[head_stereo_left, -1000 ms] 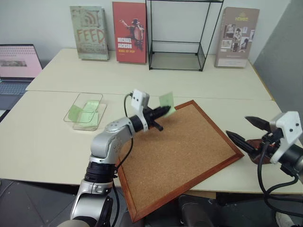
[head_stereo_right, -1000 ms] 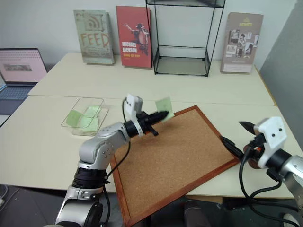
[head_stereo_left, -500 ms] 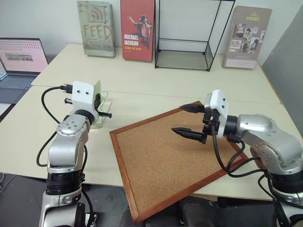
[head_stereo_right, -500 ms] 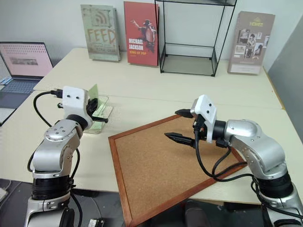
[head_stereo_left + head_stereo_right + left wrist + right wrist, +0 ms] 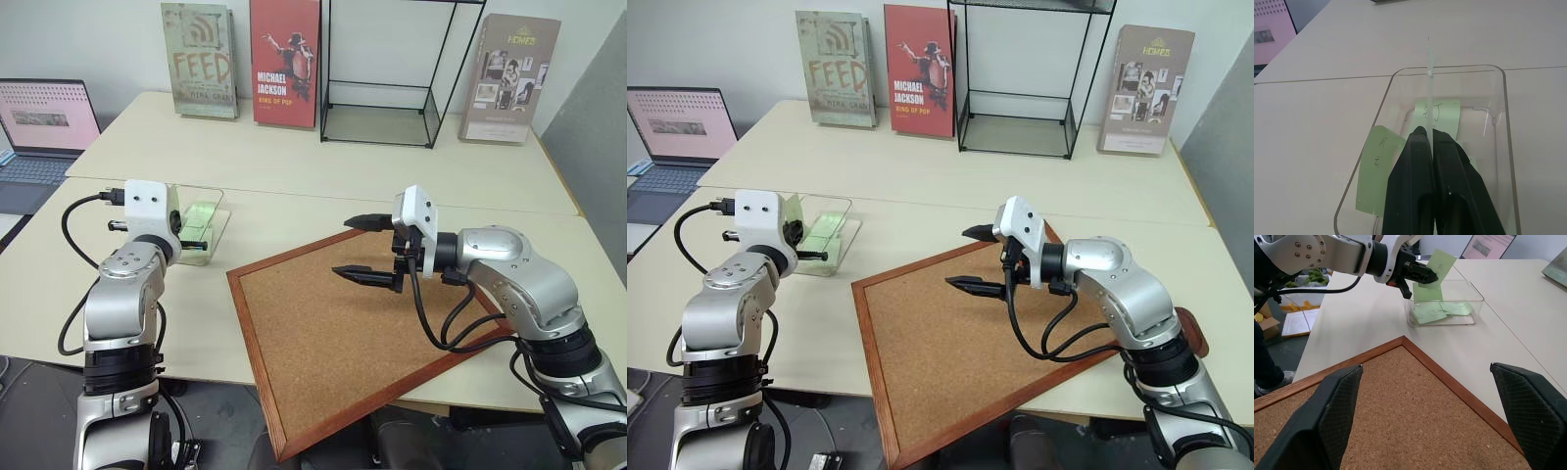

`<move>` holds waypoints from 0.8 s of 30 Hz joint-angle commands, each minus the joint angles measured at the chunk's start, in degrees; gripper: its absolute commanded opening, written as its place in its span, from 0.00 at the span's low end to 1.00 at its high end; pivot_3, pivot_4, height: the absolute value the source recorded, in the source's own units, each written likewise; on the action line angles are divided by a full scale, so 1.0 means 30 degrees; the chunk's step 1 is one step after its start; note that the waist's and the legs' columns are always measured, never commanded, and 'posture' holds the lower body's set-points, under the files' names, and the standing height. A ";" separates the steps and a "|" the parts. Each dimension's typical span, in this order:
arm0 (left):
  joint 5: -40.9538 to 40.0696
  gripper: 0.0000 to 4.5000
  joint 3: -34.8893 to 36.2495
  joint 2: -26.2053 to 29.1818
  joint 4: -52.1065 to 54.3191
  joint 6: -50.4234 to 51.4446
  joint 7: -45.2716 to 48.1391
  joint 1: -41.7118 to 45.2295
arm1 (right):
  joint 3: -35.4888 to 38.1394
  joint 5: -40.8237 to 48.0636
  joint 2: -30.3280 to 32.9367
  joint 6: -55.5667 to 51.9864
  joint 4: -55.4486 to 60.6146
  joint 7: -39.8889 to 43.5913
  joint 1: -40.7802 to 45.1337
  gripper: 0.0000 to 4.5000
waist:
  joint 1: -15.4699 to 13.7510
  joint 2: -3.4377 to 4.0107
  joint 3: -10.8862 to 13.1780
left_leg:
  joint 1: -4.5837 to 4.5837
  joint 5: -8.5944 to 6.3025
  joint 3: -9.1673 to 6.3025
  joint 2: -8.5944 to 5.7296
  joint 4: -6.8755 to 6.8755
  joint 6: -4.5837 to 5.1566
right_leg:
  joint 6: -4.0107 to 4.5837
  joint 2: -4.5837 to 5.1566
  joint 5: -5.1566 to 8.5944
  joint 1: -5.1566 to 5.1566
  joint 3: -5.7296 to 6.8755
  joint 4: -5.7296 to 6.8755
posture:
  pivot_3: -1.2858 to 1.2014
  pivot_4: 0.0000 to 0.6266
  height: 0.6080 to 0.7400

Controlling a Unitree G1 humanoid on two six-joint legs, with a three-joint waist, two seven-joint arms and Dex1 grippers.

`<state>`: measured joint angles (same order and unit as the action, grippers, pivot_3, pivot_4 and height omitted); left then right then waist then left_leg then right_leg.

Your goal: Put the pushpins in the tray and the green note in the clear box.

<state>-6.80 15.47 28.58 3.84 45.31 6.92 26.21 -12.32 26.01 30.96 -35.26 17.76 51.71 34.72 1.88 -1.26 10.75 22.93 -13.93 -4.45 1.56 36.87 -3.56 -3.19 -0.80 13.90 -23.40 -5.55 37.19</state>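
1. The left gripper (image 5: 1427, 134) has carried the pale green square paper note (image 5: 1436, 265) from above the wood-framed corkboard (image 5: 362, 343) leftward, over the clear plastic box (image 5: 200, 223); its fingers pinch it.
2. The right gripper (image 5: 363, 248), spread wide and empty, has swung over the corkboard.
3. Far books read "FEED" (image 5: 199, 61) and "MICHAEL JACKSON" (image 5: 284, 61).

Green book (image 5: 200, 61): "FEED". Red book (image 5: 284, 64): "MICHAEL JACKSON".

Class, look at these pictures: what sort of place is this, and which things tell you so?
Probably an office or study room: pale desks pushed together, an open laptop with a pink screen, and books propped against the wall.
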 commanded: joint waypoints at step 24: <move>-0.3295 0.64 -0.0411 -0.2017 0.2924 -0.2548 0.3040 0.0970 | 0.2678 -0.0033 -0.0377 0.0697 0.3108 -0.2962 -0.2304 1.00 | -0.0037 -0.0003 -0.0001 | 0.0015 0.0000 0.0001 -0.0007 0.0004 -0.0005 | 0.0008 0.0014 -0.0007 0.0000 -0.0001 -0.0006 | 0.52 0.24 1.00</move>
<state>-14.25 14.33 22.33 9.01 39.45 13.12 29.06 -6.93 25.48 29.66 -33.69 22.85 44.69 29.57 1.77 -1.27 10.75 22.98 -13.93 -4.45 1.54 36.84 -3.57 -3.16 -0.75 13.88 -23.41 -5.55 37.17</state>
